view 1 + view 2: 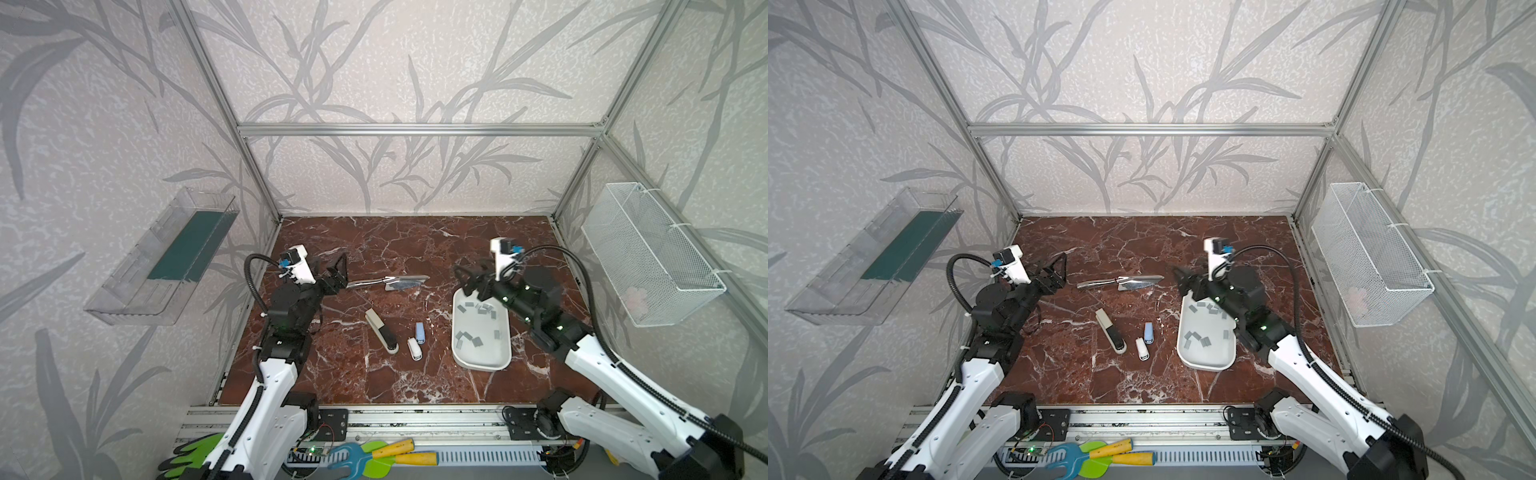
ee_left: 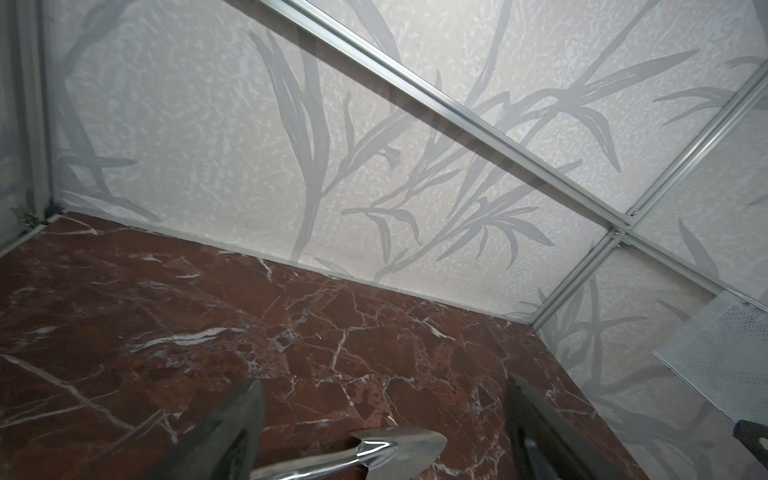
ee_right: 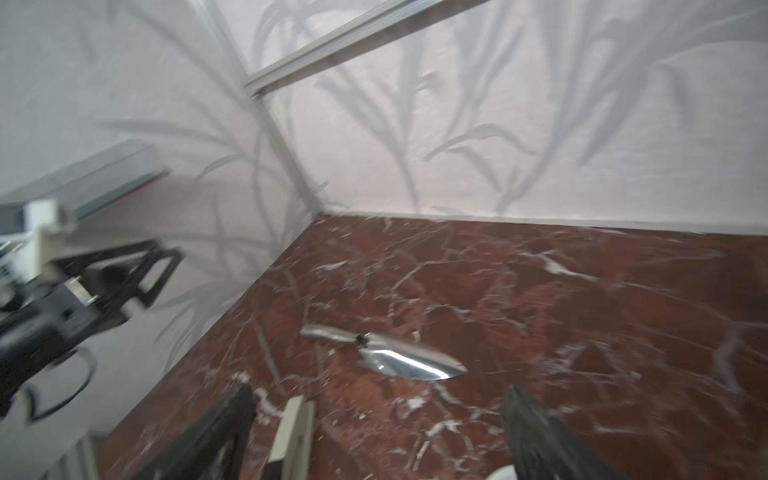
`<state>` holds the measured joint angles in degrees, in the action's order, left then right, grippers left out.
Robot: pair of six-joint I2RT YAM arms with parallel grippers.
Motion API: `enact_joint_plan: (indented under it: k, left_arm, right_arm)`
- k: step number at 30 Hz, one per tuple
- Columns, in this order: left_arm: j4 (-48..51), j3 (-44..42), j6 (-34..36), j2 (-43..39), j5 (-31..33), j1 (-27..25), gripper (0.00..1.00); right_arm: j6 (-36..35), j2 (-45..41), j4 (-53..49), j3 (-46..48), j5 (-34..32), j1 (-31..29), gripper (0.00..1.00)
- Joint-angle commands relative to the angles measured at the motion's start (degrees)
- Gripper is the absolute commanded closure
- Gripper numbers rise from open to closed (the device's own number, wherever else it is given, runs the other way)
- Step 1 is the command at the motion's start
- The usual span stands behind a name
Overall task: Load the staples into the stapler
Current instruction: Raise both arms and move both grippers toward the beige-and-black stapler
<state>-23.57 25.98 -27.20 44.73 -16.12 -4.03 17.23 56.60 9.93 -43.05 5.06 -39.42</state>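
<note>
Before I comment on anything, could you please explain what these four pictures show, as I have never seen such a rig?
This is a robot with two arms, each ending in a pincer. Two pictures look down from two overhead cameras; two come from cameras on the wrists. On the marble table lie a metal trowel, a large stapler, a small blue stapler, a small white stapler and a white tray holding the staples. The left pincer and the right pincer are both open and hold nothing.
</note>
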Motion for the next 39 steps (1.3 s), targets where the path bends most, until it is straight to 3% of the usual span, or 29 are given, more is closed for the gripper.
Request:
enact_joint_plan:
  k: [1, 4, 8, 15, 19, 25, 34, 39]
  left_arm:
    - [1.38, -4.21, -1.03, -4.22, -4.51, -0.51, 0.18]
    - [1.87, -10.39, 8.24, -10.07, -7.22, -2.5, 0.25]
    - [13.62, -12.46, 19.92, -18.07, 0.07, -7.3, 0.3]
    - [8.15, -19.19, 24.98, -25.64, -1.76, -7.84, 0.37]
    - [4.24, -19.73, 26.56, -23.14, -1.33, -7.88, 0.39]
    - [-3.76, -19.7, 27.41, -16.39, -1.95, -7.93, 0.39]
    - [-11.98, -17.77, 28.24, -7.22, -4.14, -7.99, 0.39]
    - [-11.47, -16.72, 28.45, -4.72, -4.85, -8.15, 0.39]
  right_arm:
    - [-10.42, 4.0, 3.42, 0.5, -4.0, -10.39, 0.11]
    - [-9.21, 9.25, 8.74, 3.3, -3.92, -15.24, 0.19]
    - [-11.28, 16.28, 11.06, 3.51, -5.49, -22.19, 0.3]
    - [-9.64, 26.39, 17.22, 5.76, -11.6, -29.6, 0.36]
    - [-5.46, 32.26, 16.52, 3.82, -17.9, -34.07, 0.43]
    - [1.89, 36.28, 14.66, 3.62, -19.88, -37.04, 0.48]
    - [5.39, 34.38, 23.21, 13.35, -23.1, -38.34, 0.49]
    - [5.06, 27.16, 20.45, 18.75, -26.22, -38.35, 0.47]
